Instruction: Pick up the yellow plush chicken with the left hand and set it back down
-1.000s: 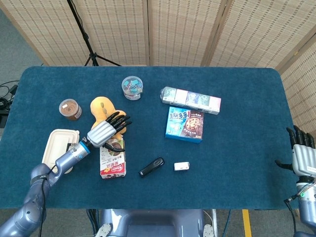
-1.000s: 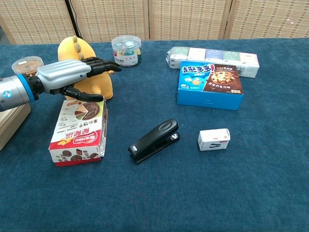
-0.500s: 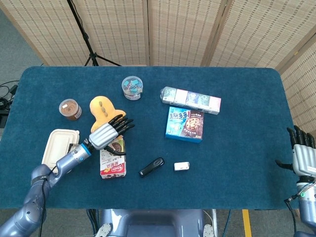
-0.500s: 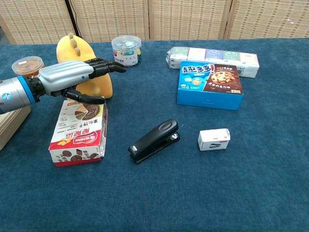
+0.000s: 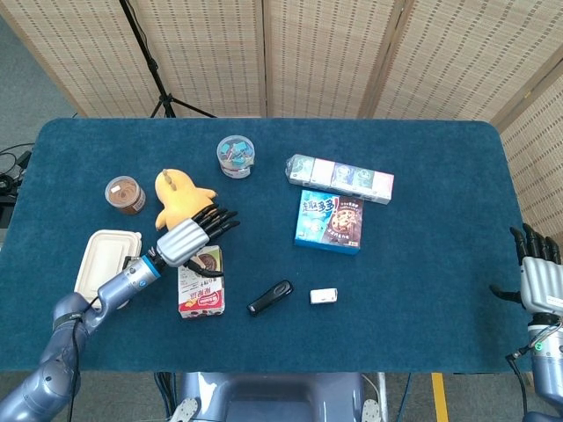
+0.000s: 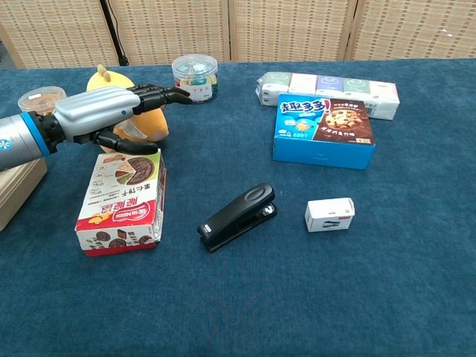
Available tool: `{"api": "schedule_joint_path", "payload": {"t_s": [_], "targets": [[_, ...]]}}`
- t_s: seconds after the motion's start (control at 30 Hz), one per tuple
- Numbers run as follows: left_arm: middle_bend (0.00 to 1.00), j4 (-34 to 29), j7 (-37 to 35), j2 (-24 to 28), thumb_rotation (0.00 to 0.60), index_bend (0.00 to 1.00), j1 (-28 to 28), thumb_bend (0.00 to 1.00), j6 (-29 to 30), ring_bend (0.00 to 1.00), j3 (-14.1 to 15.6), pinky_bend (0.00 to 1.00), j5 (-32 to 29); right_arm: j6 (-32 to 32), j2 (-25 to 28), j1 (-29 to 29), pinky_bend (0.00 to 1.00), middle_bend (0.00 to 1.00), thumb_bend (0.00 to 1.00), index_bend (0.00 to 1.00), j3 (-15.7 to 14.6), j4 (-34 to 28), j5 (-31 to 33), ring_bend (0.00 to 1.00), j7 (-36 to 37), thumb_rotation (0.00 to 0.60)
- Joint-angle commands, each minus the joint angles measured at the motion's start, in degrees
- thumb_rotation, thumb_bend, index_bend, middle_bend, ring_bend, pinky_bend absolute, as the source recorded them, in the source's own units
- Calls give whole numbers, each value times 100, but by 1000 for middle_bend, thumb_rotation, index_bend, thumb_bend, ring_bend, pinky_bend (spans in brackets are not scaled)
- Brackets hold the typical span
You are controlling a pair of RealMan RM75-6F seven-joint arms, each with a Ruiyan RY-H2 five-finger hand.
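Both views: left hand (image 5: 192, 239) over chicken (image 5: 179, 199) | head only: right hand (image 5: 537, 274)

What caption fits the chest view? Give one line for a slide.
Left hand open in front of the yellow plush chicken, just above the red-and-white snack box on the blue table.

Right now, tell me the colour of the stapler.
Black; the stapler shows best in the chest view.

In the chest view the left hand (image 6: 100, 119) covers most of the plush chicken (image 6: 141, 126), so contact cannot be confirmed. The white lunch box (image 6: 16, 190) is cut off by the left edge. The right hand (image 5: 538, 272) sits partly cropped at the head view's right edge; its finger posture is unclear.
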Motion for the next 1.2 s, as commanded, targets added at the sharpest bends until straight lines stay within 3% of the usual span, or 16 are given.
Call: {"api": "schedule_joint_path", "payload": {"t_s": [0.03,0.27,0.77,1.2], "targets": [[0,3,-29,32,0,0,-9,0,-7,0,-37,0,-38,-5,1,1,0,0,0,0,-5,-3,-5,0,3,600],[0,23,-25,47,0,0,-15,0,-238,0,-27,0,-42,-24,-10,6,0,0,0,0,-15,9,-2,0,-7,600],[0,217,257,70,0,0,-346,0,-1754,0,-238,0,-304,-189,-131,54,0,0,0,0,-23,183,137,0,-120,600],[0,258,434,209,0,0,-540,0,-2356,0,-463,0,-546,-213,-162,55,0,0,0,0,-21,221,175,0,-155,600]]}}
